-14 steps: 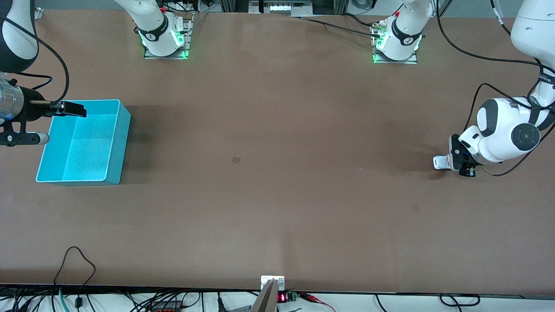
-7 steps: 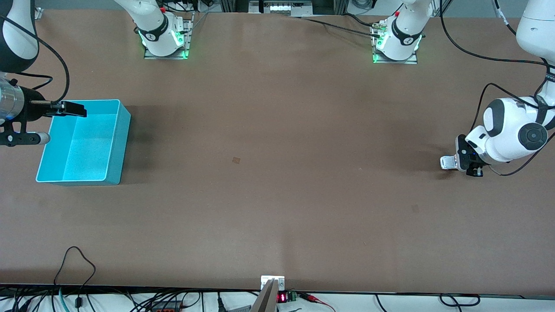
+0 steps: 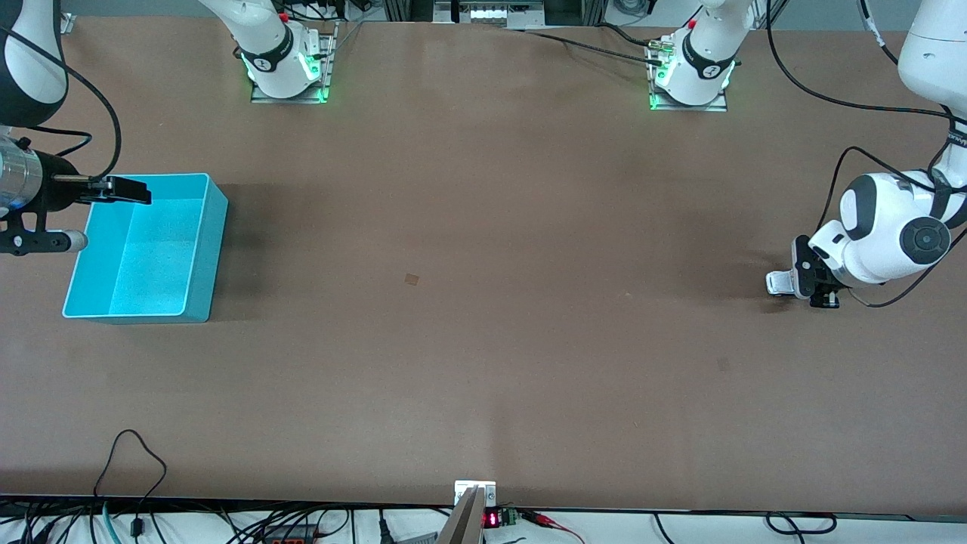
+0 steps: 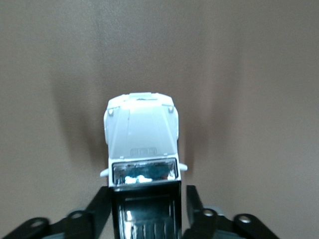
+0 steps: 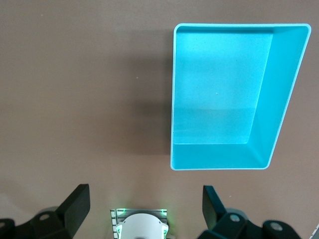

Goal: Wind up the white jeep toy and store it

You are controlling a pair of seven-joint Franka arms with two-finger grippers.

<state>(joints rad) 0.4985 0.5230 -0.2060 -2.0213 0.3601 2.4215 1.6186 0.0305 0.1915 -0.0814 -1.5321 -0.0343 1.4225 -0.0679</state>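
Right gripper (image 3: 125, 190): hangs over the rim of the open rectangular turquoise plastic bin (image 3: 198, 261), at about 10 o'clock of the bin's opening. Arm waits. Most of the wrist is cut off by the frame edge in the front view. Right wrist view shows its two black fingers (image 5: 75, 204) spread wide with nothing between them; only their tips enter the picture.

Bin interior smooth, slightly grainy floor, thin straight walls, rounded corners. It stands toward the right arm's end of the flat brown matte tabletop (image 3: 483, 302).

Left gripper (image 3: 802, 285): low at the tabletop toward the left arm's end, at 3 o'clock from the bin and well apart from it. The bulky white wrist hides most of it from the front camera.

Small boxy white jeep toy with black rear roof panel (image 4: 142, 149): loose between the left gripper's black fingers (image 4: 99, 209). Hood and shiny windscreen visible; the rear is cut off by the frame edge and the wheels are hidden. In the front view only a pale sliver (image 3: 779, 282) sticks out of the gripper. Whether the wheels touch the tabletop cannot be told.
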